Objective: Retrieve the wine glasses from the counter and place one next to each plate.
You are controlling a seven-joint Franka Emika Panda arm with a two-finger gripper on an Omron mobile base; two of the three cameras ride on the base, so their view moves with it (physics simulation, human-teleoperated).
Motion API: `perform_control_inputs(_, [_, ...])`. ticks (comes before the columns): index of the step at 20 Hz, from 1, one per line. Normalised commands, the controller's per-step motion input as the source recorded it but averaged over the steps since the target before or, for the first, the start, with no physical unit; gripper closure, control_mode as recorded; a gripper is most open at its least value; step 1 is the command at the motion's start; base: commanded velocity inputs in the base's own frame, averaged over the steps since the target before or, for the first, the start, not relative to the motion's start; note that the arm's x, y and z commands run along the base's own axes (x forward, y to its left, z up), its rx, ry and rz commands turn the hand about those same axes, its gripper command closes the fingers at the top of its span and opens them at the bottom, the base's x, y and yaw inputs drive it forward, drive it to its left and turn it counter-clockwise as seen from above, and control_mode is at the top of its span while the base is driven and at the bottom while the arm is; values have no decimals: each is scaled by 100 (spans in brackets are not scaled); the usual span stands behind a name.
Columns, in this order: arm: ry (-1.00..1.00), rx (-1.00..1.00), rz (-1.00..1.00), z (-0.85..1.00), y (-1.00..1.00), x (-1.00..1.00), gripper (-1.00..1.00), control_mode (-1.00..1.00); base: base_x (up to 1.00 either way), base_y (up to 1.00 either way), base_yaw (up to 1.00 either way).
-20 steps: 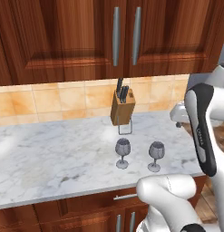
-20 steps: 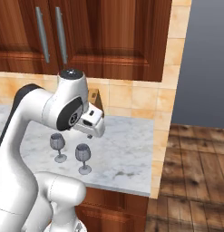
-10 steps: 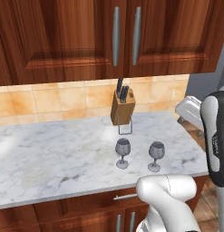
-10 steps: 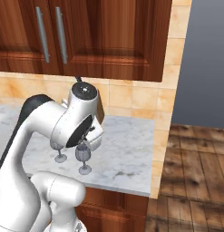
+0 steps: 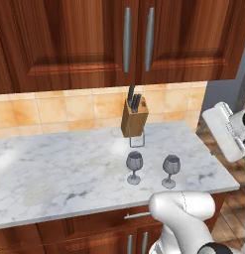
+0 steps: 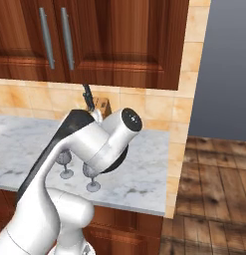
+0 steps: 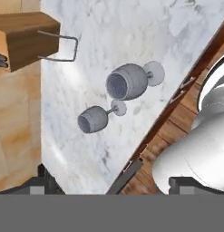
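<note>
Two smoky grey wine glasses stand upright side by side near the front edge of the marbled counter (image 5: 59, 168), the left one (image 5: 134, 167) and the right one (image 5: 170, 170). In the hand view they appear from above, one nearer (image 7: 128, 81) and one farther (image 7: 94, 118). My gripper (image 7: 115, 181) is open, its dark fingertips (image 7: 45, 177) far apart with nothing between them. Its white hand (image 5: 227, 130) hovers high, beyond the counter's right end and to the right of the glasses. My arm partly covers the glasses (image 6: 64, 160) in the right base view. The plates are out of view.
A wooden knife block (image 5: 134, 117) with a wire loop at its foot stands against the tan tiles behind the glasses. Dark wood wall cabinets (image 5: 139, 39) hang above. The counter ends at the right (image 6: 167, 199), with wooden floor (image 6: 214, 199) beyond.
My hand has swung to the right, away from above the counter toward its right end, and the arm's elbow has come in front of the glasses. The glasses have not moved.
</note>
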Motion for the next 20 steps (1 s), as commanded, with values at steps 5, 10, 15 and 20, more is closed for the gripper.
perform_control_inputs(5, [35, 32, -12, -34, -17, 25, -100, -100, 0, 0, 0])
perform_control_inputs(10, [50, 10, -7, -17, -23, 33, -100, -100, 0, 0, 0])
perform_control_inputs(15, [24, 21, 0, -35, -14, 34, -100, -100, 0, 0, 0])
perform_control_inputs(20, [11, 27, 0, -46, -12, 40, -100, -100, 0, 0, 0])
